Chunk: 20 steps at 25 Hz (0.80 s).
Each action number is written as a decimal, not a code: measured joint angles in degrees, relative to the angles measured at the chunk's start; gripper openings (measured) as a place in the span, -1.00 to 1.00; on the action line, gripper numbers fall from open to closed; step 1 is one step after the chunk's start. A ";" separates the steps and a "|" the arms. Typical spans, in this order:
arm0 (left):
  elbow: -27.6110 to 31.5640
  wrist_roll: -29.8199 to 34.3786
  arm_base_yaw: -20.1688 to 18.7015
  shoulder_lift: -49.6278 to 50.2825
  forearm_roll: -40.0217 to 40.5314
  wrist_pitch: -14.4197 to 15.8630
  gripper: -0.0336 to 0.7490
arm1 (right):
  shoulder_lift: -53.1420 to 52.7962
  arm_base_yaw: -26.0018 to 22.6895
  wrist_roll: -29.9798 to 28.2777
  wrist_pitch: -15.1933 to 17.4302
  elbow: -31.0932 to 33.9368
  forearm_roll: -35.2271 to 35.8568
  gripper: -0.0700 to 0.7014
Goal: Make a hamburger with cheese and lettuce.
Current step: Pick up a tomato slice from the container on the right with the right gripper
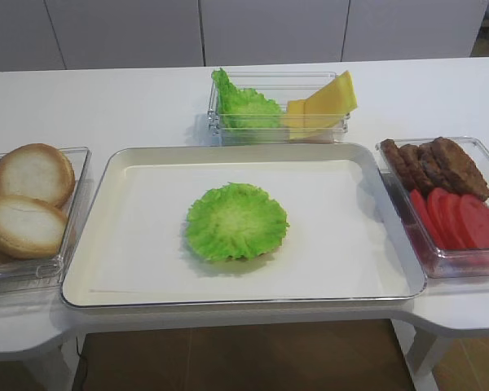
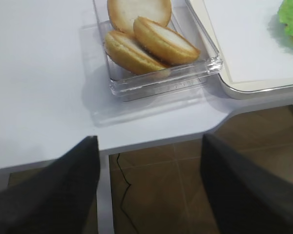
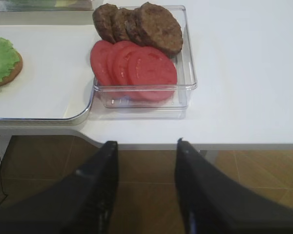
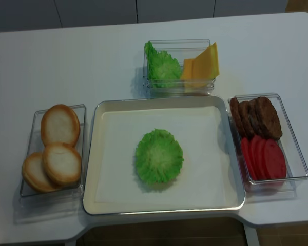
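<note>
The hamburger [image 1: 236, 220] is a round frilly green lettuce leaf in the middle of the white tray [image 1: 98, 204]; the right wrist view shows it [image 3: 1, 61] lying on a tan bun base. Spare lettuce [image 1: 244, 106] and yellow-orange cheese slices [image 1: 330, 99] stand in a clear box behind the tray. Neither gripper shows in the high views. My right gripper [image 3: 146, 146] is open and empty, over the floor off the table's front edge, in front of the tomato box. My left gripper [image 2: 149, 141] is open and empty, off the front edge near the bun box.
A clear box of tan bun halves [image 1: 28, 204] stands left of the tray. A clear box at the right holds brown patties [image 1: 436, 163] and red tomato slices [image 1: 460, 220]. The white table's front edge [image 3: 185, 139] lies just beyond both grippers' fingertips.
</note>
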 joint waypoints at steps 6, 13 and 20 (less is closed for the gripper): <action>0.00 0.00 0.00 0.00 0.00 0.00 0.31 | 0.00 0.00 0.00 0.00 0.00 0.00 -0.08; 0.00 0.00 0.00 0.00 0.00 0.00 0.31 | 0.00 0.00 0.00 0.00 0.00 0.00 -0.09; 0.00 0.00 0.00 0.00 0.00 0.00 0.31 | 0.00 0.00 0.00 0.00 0.00 0.00 -0.09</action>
